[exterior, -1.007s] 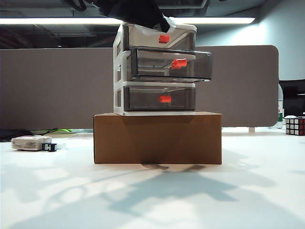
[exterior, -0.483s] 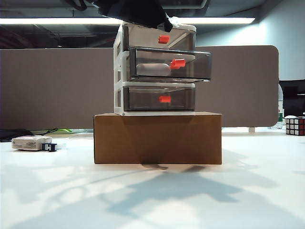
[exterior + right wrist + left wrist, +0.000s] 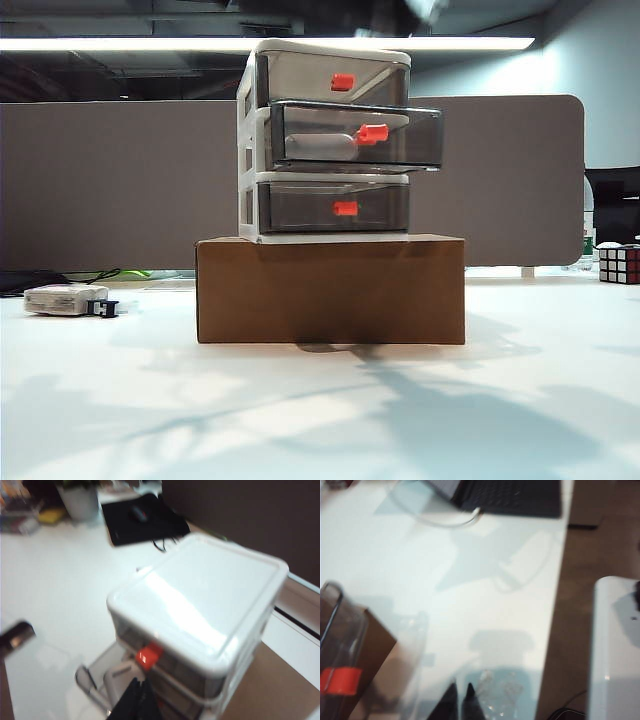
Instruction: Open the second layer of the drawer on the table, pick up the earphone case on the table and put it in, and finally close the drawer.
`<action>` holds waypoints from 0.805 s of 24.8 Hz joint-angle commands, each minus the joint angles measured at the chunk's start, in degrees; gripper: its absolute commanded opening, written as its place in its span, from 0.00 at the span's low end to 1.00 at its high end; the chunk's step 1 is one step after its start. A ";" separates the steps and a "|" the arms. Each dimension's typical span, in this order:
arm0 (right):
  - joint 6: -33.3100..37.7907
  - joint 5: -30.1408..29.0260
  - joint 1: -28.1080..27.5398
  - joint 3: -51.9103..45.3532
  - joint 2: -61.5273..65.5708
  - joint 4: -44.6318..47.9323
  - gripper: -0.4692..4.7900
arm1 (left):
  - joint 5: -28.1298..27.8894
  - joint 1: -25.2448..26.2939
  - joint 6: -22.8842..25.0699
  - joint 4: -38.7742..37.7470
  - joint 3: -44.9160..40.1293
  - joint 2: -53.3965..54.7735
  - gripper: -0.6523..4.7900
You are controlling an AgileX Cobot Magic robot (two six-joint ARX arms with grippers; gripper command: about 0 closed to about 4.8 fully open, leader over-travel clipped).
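Observation:
The drawer [image 3: 247,150] stands on a brown cardboard box [image 3: 330,290]. Its second layer [image 3: 405,145] is pulled out, red-orange handle [image 3: 373,133] forward. The white earphone case [image 3: 318,144] lies inside it, and also shows in the right wrist view as the earphone case [image 3: 119,679] in the open tray. My right gripper [image 3: 140,686] hangs shut and empty just above that tray, in front of the drawer's white top [image 3: 200,600]. My left gripper [image 3: 462,689] is nearly shut over the table [image 3: 420,570], beside a translucent drawer front with a red handle [image 3: 340,680]. Neither gripper shows in the exterior view.
A boxy white device with a dark plug [image 3: 65,299] lies at the table's far left, and a puzzle cube [image 3: 620,264] at the far right. A grey partition stands behind. A black mouse pad with a mouse [image 3: 145,520] and a dark keyboard [image 3: 510,495] lie further off.
The dark arm that hung over the drawer's top has pulled up out of the exterior view. The earphone case has settled in the pulled-out middle drawer.

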 commanded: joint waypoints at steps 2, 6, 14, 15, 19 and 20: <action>2.54 -2.32 1.53 7.21 8.85 4.76 0.08 | -7.65 0.44 0.39 0.68 -0.35 1.90 0.11; 2.58 -5.90 2.34 15.56 18.05 5.49 0.08 | -8.24 2.69 0.57 1.22 -0.74 2.93 0.11; 2.01 -6.62 3.78 21.27 29.07 3.80 0.08 | -8.28 8.55 0.81 4.63 -1.01 4.46 0.11; 0.87 -5.64 3.78 21.27 29.29 2.19 0.08 | -8.28 9.38 0.81 5.77 -1.01 5.09 0.11; -1.68 -3.13 3.78 21.24 29.40 -0.61 0.08 | -12.26 10.01 0.90 9.44 -1.01 7.26 0.11; -1.84 -2.69 3.78 21.24 29.40 -0.85 0.08 | -13.55 10.10 1.05 10.29 -1.01 7.74 0.11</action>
